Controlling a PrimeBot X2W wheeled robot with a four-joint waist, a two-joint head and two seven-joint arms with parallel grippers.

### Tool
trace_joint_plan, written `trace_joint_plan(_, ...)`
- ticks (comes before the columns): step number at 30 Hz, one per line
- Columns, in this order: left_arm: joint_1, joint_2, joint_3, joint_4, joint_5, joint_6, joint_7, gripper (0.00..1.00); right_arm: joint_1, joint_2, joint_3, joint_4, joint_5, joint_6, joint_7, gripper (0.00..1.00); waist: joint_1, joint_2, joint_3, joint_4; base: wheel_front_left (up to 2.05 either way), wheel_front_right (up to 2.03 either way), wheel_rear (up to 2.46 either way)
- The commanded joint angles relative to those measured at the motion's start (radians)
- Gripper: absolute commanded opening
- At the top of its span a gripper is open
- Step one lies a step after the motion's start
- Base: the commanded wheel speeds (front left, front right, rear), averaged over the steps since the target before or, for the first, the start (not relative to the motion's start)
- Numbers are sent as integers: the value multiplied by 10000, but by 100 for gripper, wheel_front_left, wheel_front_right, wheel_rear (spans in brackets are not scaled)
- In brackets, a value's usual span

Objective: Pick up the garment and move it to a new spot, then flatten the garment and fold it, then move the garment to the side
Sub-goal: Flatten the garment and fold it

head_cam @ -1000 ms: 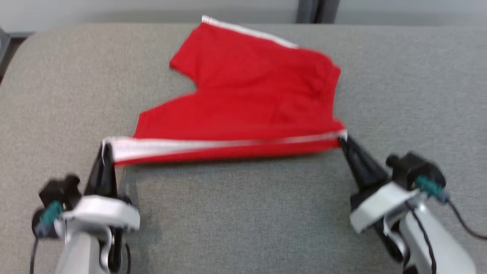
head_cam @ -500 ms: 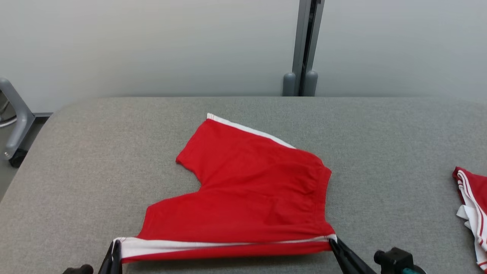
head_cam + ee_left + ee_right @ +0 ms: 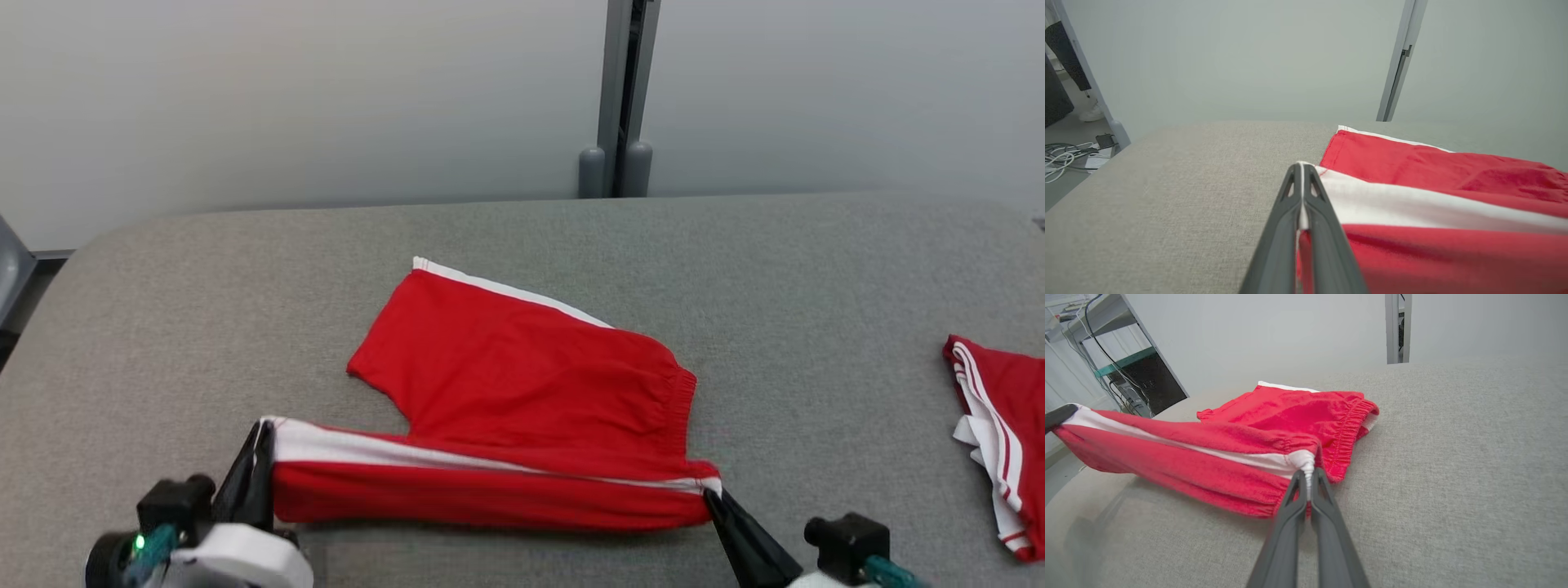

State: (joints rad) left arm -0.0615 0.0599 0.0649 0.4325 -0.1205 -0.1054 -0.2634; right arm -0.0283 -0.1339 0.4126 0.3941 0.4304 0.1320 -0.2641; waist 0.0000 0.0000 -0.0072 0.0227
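My forearms ran off the near edge of the head view, so little more than the dark fingers and part of each pale housing showed. At the far right a second red garment (image 3: 992, 425) with white stripes was cut by the frame; I could not tell what kind it was.

My left gripper (image 3: 264, 430) was pressed together on the white-striped hem corner of the red shorts (image 3: 522, 384), near left. My right gripper (image 3: 709, 496) pinched the waistband end of the same stripe, near right. The near leg was stretched between them as a taut band, and in the right wrist view it hung clear of the surface with a shadow beneath. The far leg lay flat, with the elastic waistband to the right.

The grey fabric-covered table (image 3: 816, 278) had rounded corners. Behind it stood a plain pale wall with a vertical grey post (image 3: 618, 98). Loose cables (image 3: 1061, 157) lay on the floor beyond the table's left edge, and a blurred shelf unit (image 3: 1126, 371) stood there too.
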Motion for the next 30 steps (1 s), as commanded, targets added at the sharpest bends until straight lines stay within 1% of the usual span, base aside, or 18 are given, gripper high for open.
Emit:
trace_joint_plan(1, -526, 175, -82, 82, 136, -63, -12, 0, -380, -27, -71, 60, 33, -20, 2, 0, 0, 0, 418, -266, 0, 0, 0)
trace_joint_plan(4, -1754, 283, -414, 505, 376, -125, -9, 0, -1276, 180, -168, 341, 111, -17, 4, 0, 0, 0, 1123, -581, 0, 0, 0)
trace_joint_plan(10, -4329, 659, -682, 2003, 644, -155, -6, 0, -3169, 599, -717, 972, 137, -17, 2, 0, 0, 0, 2519, -1202, 0, 0, 0)
trace_joint_plan(13, -5425, 811, -797, 2604, 831, -74, -4, 0, -3902, 734, -895, 1277, 222, -17, 4, 0, 0, 0, 3080, -1390, 0, 0, 0)
trace_joint_plan(14, -5425, 811, -797, 2604, 831, -74, -4, 0, -3902, 734, -895, 1277, 222, -17, 4, 0, 0, 0, 3080, -1390, 0, 0, 0)
trace_joint_plan(17, -6340, 913, -979, 3140, 1064, 13, -4, 0, -4454, 790, -889, 1501, 281, -17, 4, 0, 0, 0, 3548, -1515, 0, 0, 0)
trace_joint_plan(23, -7553, 1128, -1178, 4279, 1287, 238, -6, 0, -4910, 790, -303, 1517, 1068, -15, 2, 0, 0, 0, 4142, -1673, 0, 0, 0)
trace_joint_plan(26, -7951, 1232, -1206, 4635, 1347, 456, -7, 0, -4979, 784, -40, 1400, 1337, -15, 4, 0, 0, 0, 4302, -1737, 0, 0, 0)
trace_joint_plan(30, -8230, 1389, -1287, 4837, 1388, 547, -6, 0, -5036, 790, 270, 1238, 1602, -15, 4, 0, 0, 0, 4429, -1813, 0, 0, 0)
